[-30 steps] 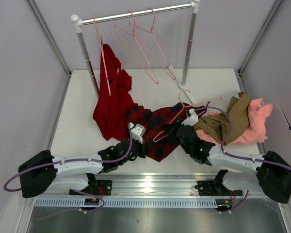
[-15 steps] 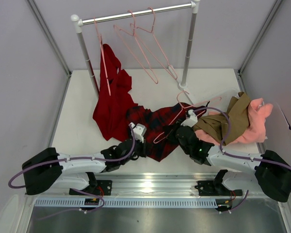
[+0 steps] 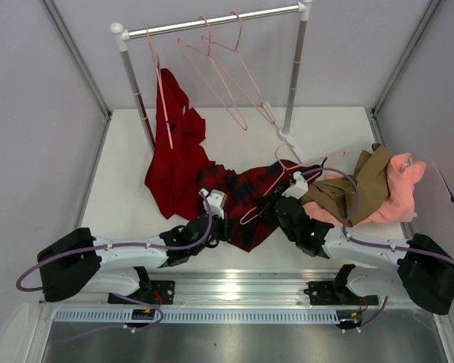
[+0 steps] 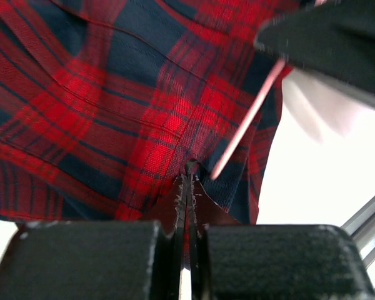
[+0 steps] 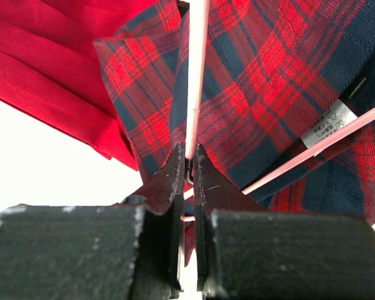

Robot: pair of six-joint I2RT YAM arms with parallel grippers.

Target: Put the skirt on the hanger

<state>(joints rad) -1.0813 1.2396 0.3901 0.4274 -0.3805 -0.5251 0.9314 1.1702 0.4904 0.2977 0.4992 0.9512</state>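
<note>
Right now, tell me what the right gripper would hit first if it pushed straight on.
Probably the skirt: the right gripper, shut on the hanger, points along its rod with plaid fabric right ahead, though depth is unclear.

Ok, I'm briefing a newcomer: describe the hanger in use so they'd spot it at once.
Find the clothes rail at the back, then come forward to the plaid skirt. The pink hanger lies across it, pinched by the right fingers; the other hangers dangle from the rail.

L gripper point(image 4: 188, 184) nudged fwd w/ skirt point(image 3: 246, 190); hanger point(image 3: 276, 178) shifted slightly.
</note>
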